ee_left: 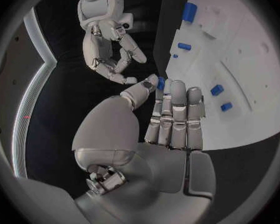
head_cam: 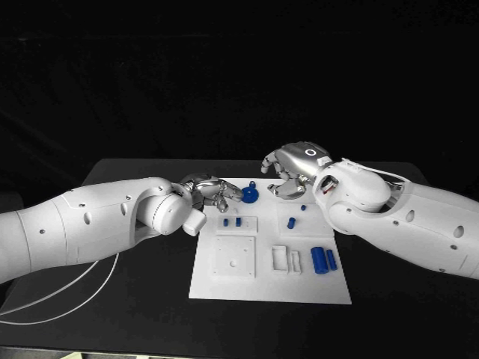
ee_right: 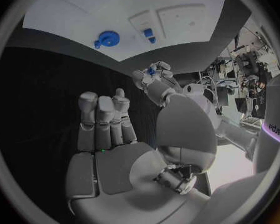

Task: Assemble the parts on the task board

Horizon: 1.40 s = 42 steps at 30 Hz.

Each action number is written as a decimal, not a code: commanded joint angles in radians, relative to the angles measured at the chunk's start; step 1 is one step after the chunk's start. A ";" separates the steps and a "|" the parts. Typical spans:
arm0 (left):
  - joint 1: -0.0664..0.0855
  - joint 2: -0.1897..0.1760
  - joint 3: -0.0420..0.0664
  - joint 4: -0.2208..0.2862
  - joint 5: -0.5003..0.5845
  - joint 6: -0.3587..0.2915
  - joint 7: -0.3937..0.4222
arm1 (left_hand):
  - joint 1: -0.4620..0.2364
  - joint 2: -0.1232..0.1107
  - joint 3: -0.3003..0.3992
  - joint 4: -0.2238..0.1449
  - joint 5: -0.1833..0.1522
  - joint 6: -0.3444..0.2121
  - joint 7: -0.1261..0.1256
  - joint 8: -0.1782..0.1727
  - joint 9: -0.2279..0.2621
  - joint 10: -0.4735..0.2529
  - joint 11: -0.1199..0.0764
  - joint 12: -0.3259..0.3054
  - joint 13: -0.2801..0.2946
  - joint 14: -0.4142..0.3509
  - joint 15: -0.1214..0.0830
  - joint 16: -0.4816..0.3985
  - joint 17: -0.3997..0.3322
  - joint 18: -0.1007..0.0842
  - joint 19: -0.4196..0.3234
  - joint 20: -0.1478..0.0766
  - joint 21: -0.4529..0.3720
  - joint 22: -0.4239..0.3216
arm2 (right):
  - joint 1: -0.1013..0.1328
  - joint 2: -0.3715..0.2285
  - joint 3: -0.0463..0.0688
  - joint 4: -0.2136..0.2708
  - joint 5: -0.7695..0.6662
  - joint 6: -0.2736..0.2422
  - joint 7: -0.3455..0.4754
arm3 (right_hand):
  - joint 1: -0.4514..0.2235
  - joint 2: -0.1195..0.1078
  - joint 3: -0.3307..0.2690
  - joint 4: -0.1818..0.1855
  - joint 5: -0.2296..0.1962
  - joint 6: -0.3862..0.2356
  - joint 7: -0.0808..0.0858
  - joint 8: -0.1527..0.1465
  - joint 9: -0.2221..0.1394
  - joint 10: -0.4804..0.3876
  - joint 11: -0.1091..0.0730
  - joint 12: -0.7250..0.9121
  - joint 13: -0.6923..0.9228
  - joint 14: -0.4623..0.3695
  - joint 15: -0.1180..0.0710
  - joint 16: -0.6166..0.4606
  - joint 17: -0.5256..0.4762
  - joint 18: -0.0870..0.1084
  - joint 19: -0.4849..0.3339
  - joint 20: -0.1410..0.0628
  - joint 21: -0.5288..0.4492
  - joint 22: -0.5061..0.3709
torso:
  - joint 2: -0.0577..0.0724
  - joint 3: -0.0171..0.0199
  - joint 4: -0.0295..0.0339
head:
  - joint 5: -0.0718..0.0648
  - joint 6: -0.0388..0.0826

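Left hand (ee_left: 168, 114), nearest the lens, pinches a small blue part (ee_left: 160, 83) between thumb and fingers (ee_left: 177, 102), over the task board (head_cam: 304, 288) edge at about 10 o'clock. Right hand (head_cam: 293, 170) hovers near 12 o'clock, fingers loosely curled, holding nothing. Round blue part (head_cam: 249, 196) sits on the board between the hands. Risks: the shallow pinch lets the part twist or drop; the hands sit near each other and may collide.

My arms are smooth white shells dotted with small dark screw holes, a thin white cable (head_cam: 56, 295) trailing under the left one, and my left hand (head_cam: 205, 191) and right hand (head_cam: 290, 170) are jointed silver metal.
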<state>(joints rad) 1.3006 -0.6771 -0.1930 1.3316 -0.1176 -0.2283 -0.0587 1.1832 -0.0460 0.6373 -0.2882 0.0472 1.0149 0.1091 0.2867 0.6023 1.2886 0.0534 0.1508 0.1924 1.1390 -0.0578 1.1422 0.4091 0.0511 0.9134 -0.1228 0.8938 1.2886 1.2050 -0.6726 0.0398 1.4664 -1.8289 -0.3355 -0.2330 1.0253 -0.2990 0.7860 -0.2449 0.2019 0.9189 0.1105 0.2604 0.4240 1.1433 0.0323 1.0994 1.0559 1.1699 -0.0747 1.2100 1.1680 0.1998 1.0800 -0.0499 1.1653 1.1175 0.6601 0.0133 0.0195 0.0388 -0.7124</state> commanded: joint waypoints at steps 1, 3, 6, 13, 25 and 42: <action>0.001 -0.003 0.002 -0.022 -0.109 0.101 0.056 | 0.013 0.013 0.008 0.000 0.003 -0.005 0.002 -0.003 -0.002 0.032 -0.008 0.006 0.001 0.001 -0.006 -0.005 0.002 0.037 0.005 -0.022 0.002 0.002 | 0.014 -0.020 0.008 -0.031 0.211 -0.079 0.072 | -0.008 -0.001 0.009 0.006 0.017 -0.041 0.035 0.004 0.001 -0.010 0.000 0.002 -0.003 -0.006 0.001 -0.006 -0.003 0.062 -0.005 0.004 -0.005 -0.002 | -0.001 0.0004 -0.0020 | 0.001 0.002; 0.002 -0.004 0.005 -0.037 -0.149 0.134 0.067 | 0.014 0.015 0.009 -0.002 0.003 -0.007 0.002 -0.003 -0.003 0.031 -0.007 0.004 0.001 0.000 -0.006 -0.006 0.002 0.037 0.004 -0.023 0.001 0.002 | 0.026 -0.027 0.008 -0.052 0.291 -0.070 0.106 | -0.002 0.003 0.021 0.019 0.047 -0.040 0.037 0.006 0.002 -0.014 0.001 0.000 -0.007 -0.009 0.002 -0.010 -0.006 0.062 -0.007 0.006 -0.009 -0.005 | -0.001 0.0009 -0.0017 | 0.003 0.005; 0.004 -0.002 0.007 -0.065 -0.234 0.168 0.094 | 0.016 0.016 0.010 -0.003 0.003 -0.008 0.002 -0.004 -0.004 0.030 -0.007 0.002 0.000 0.000 -0.005 -0.007 0.002 0.037 0.004 -0.023 0.001 0.002 | 0.050 -0.031 0.008 -0.105 0.535 -0.044 0.167 | 0.003 0.007 0.020 0.027 0.067 -0.043 0.038 0.005 0.001 -0.018 0.003 -0.001 -0.012 -0.012 0.003 -0.014 -0.009 0.062 -0.009 0.008 -0.012 -0.006 | -0.001 0.0022 -0.0025 | 0.003 0.007; 0.023 0.020 0.009 -0.127 -0.508 0.174 0.163 | 0.022 0.018 0.009 -0.003 0.003 -0.013 0.004 -0.005 -0.008 0.027 -0.006 -0.005 -0.002 0.008 -0.004 0.000 0.008 0.036 0.006 -0.026 0.002 0.004 | 0.064 -0.027 0.008 -0.192 0.717 -0.027 0.226 | -0.007 0.080 -0.078 -0.011 0.182 -0.063 0.046 0.004 0.002 -0.042 0.010 0.003 -0.023 -0.030 0.011 -0.017 -0.013 0.062 -0.030 0.020 -0.020 -0.001 | -0.001 0.0023 -0.0012 | 0.003 0.012; 0.047 0.081 0.013 -0.203 -1.052 0.098 0.253 | 0.042 0.011 0.010 -0.003 0.002 -0.013 0.004 -0.002 -0.014 0.030 -0.008 -0.013 -0.002 0.021 -0.007 0.016 0.021 0.036 0.020 -0.034 0.012 0.011 | 0.066 -0.023 0.008 -0.226 0.754 -0.024 0.247 | -0.015 0.107 -0.114 -0.032 0.225 -0.067 0.047 0.006 0.002 -0.052 0.012 0.009 -0.032 -0.038 0.012 -0.017 -0.016 0.062 -0.037 0.026 -0.026 0.000 | 0.000 0.0017 -0.0019 | 0.000 0.019; 0.046 0.147 -0.010 -0.242 -1.410 0.025 0.256 | 0.075 -0.007 0.026 -0.002 0.004 -0.008 0.002 0.001 -0.023 0.036 -0.008 -0.020 0.000 0.025 -0.007 0.014 0.024 0.035 0.027 -0.037 0.015 0.015 | 0.066 -0.020 0.008 -0.224 0.756 -0.020 0.248 | -0.019 0.115 -0.123 -0.034 0.234 -0.069 0.048 0.006 0.001 -0.055 0.012 0.011 -0.036 -0.041 0.013 -0.016 -0.018 0.062 -0.039 0.028 -0.028 0.000 | 0.001 -0.0011 -0.0018 | -0.009 0.025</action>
<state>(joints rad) 1.3461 -0.5346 -0.2031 1.0916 -1.4459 -0.1710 0.1786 1.2188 -0.0816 0.6580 -0.2904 0.0491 1.0077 0.1162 0.2868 0.5802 1.3051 0.0478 0.1268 0.1890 1.1594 -0.0636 1.1540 0.4320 0.0466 0.9350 -0.1337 0.9021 1.3030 1.2699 -0.6929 0.0475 1.2420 -1.0799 -0.3622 0.0053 1.0056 -0.1946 0.6701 -0.2776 0.4338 0.8742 0.1338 0.2604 0.4245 1.0970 0.0465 1.1073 1.0212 1.1351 -0.0618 1.1956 1.1516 0.2007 1.0463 -0.0233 1.1418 1.1169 0.6605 0.0128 0.0190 0.0307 -0.6883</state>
